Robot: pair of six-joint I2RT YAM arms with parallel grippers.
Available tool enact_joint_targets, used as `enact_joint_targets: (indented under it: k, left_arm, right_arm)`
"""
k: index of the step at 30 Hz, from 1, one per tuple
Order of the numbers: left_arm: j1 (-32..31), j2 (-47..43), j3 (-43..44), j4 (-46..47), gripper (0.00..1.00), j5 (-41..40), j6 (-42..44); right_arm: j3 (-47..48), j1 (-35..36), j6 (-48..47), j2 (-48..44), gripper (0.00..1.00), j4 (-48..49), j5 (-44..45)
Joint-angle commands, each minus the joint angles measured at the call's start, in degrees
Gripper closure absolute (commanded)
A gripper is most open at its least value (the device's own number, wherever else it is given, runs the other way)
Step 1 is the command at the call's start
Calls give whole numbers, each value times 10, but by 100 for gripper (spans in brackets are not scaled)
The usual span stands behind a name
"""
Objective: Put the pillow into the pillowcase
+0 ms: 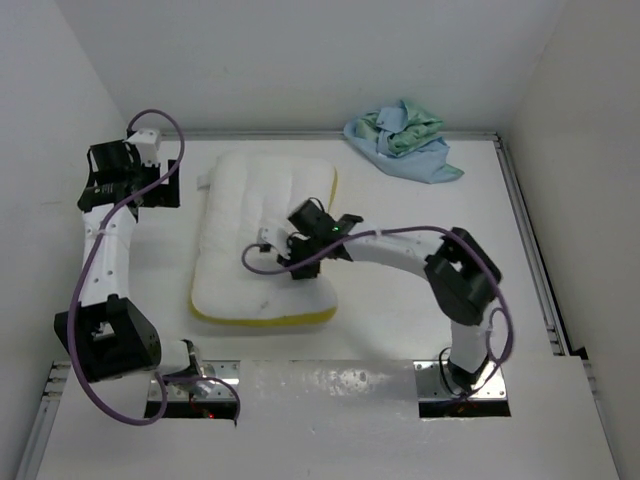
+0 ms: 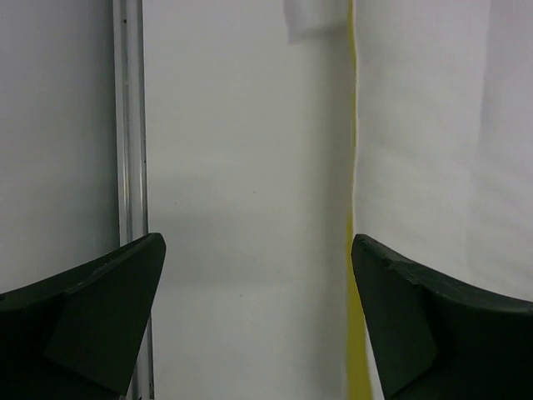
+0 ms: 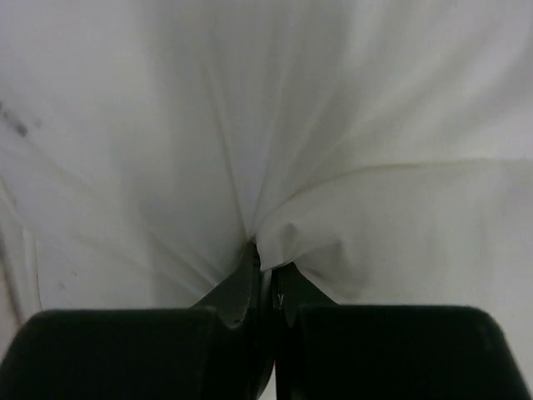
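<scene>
Table — white, pillow lying flat at centre, yellow band along its near edge. Pillowcase crumpled in heap, close to pillow, beyond its far right corner. Right gripper on pillow's near half — jaws pinched together on fold of pillow fabric. Left gripper just beside pillow's left edge, jaws spread wide over table.

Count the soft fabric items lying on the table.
2. The white quilted pillow with a yellow edge band lies in the middle, pinched by the right claw; the crumpled mint-green and light-blue shiny fabric pillowcase sits at the far right. Nothing appears hidden.
</scene>
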Motion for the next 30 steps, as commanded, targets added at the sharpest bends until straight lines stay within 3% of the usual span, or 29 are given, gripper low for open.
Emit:
enact_joint_targets:
  k: [1,4,6,7,8,10,11,14,16,21,22,23,24,25,27,30]
  left_arm:
    - [-15,14,-8,36,8,-17,-3]
    - [-49,34,-9,42,8,-38,4]
    - [-83,48,-10,52,8,-48,5]
    - [-96,53,-9,58,8,-51,5]
    - [-109,65,-9,62,8,-54,4]
    - [-150,80,5,69,8,-56,-1]
    - [-158,97,12,67,8,-53,-2]
    - [-206,132,41,55,7,-46,-2]
    - [-213,151,50,55,7,-39,-9]
    - [-213,163,25,80,7,-66,1]
    - [-213,172,17,87,7,-81,5]
    - [-213,176,8,93,7,-102,11]
    - [-212,180,-11,112,7,-118,15]
    - [-212,180,-23,124,7,-152,13]
    - [-203,173,-46,147,7,-158,9]
    - [-199,165,-47,141,7,-147,6]
  right_arm:
    - [-123,-81,-74,-120,100,-29,-22]
    - [-184,-206,-25,-146,100,5,-19]
    - [-157,-248,-9,-132,100,50,50]
    - [-132,-249,-17,-100,100,51,81]
    - [-47,-248,-19,-75,98,29,92]
    - [60,-227,29,16,95,3,71]
    - [169,-218,40,47,93,-30,27]
    - [312,-130,76,140,98,-56,51]
    - [327,-113,172,162,100,-27,63]
    - [239,-125,283,123,100,62,128]
    - [229,-132,313,116,92,70,133]
    - [230,-154,325,107,62,72,125]
    - [234,-167,330,102,23,69,102]
    - [243,-185,335,97,1,67,57]
    - [244,-244,364,77,1,78,50]
    - [222,-315,382,81,1,128,110]
